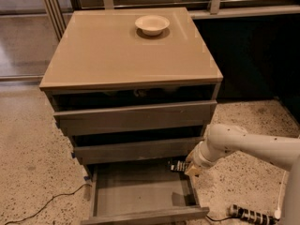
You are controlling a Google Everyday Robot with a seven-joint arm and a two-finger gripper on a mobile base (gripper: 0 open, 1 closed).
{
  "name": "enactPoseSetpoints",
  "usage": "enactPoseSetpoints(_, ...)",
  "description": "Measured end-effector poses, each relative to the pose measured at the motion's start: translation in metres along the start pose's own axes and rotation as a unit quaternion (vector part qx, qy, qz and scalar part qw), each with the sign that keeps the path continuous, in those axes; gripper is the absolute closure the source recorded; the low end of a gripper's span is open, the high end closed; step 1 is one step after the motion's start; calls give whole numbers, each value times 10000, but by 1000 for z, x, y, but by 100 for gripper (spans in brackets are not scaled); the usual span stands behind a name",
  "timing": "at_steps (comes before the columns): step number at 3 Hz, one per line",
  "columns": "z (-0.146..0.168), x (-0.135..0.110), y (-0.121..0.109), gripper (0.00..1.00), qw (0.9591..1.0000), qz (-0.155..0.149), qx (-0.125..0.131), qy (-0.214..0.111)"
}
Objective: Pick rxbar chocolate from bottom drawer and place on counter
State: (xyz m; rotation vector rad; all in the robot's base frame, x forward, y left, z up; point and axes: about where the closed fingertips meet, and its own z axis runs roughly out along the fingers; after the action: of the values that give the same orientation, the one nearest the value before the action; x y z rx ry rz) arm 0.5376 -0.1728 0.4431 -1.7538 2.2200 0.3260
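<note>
The bottom drawer point(136, 196) is pulled open at the foot of the cabinet, and its grey tray shows nothing lying in it. My gripper point(184, 167) reaches in from the right, over the drawer's back right corner. It is shut on the rxbar chocolate point(176, 166), a small black bar with white lettering that sticks out to the left of the fingers. The bar hangs just above the drawer's right rim, under the middle drawer's front. The tan counter point(117, 55) lies well above.
A white bowl point(152, 24) stands at the back of the counter. The two upper grey drawers point(136, 117) are slightly ajar. A black cable point(42, 206) runs over the floor at the left. A striped black-and-white object point(251, 214) lies on the floor at the lower right.
</note>
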Motion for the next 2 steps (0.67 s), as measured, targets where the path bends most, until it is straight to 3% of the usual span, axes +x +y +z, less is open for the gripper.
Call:
enactPoseSetpoints(1, -51, -5, 4, 100, 9999, 83, 71, 122)
enactPoseSetpoints(2, -51, -5, 4, 100, 9999, 83, 70, 122)
